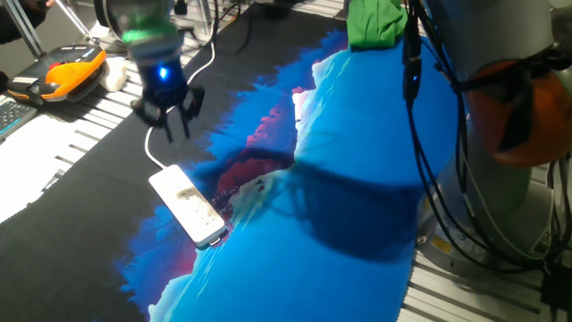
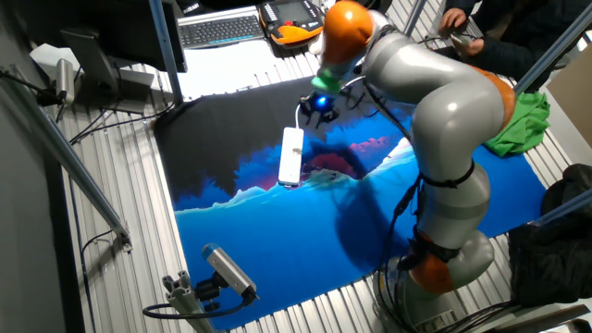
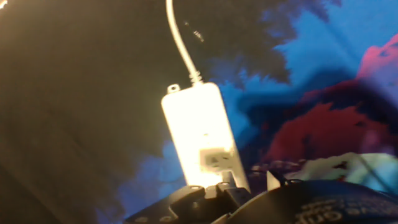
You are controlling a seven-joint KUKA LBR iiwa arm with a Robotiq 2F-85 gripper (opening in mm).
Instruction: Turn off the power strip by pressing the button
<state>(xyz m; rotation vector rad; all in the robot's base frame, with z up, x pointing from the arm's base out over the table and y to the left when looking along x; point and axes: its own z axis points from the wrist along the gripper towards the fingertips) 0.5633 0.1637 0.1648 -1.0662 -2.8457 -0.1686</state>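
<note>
One fixed view: the pincer [image 1: 170, 114] is seen hanging above the table [image 1: 80, 143], its dark fingers [image 1: 189, 103] spread with a gap between the tips and nothing held. A blue light glows on the wrist just above them. Below and slightly toward the camera, the power strip [image 1: 189, 205] is laid flat on the printed cloth [image 1: 357, 179] — a white bar at the seam where the black part meets the blue and red. Its thin white cord [image 1: 154, 152] is run back under the pincer. In the hand view the power strip [image 3: 200, 135] is shown brightly lit, cord end away from the camera, part of it hidden behind the hand. In the other fixed view the grey arm [image 2: 435, 102] is bent over the cloth. An orange-and-black tool [image 1: 71, 72] and a green cloth [image 1: 375, 22] are left at the table's edges — well apart from the strip.
</note>
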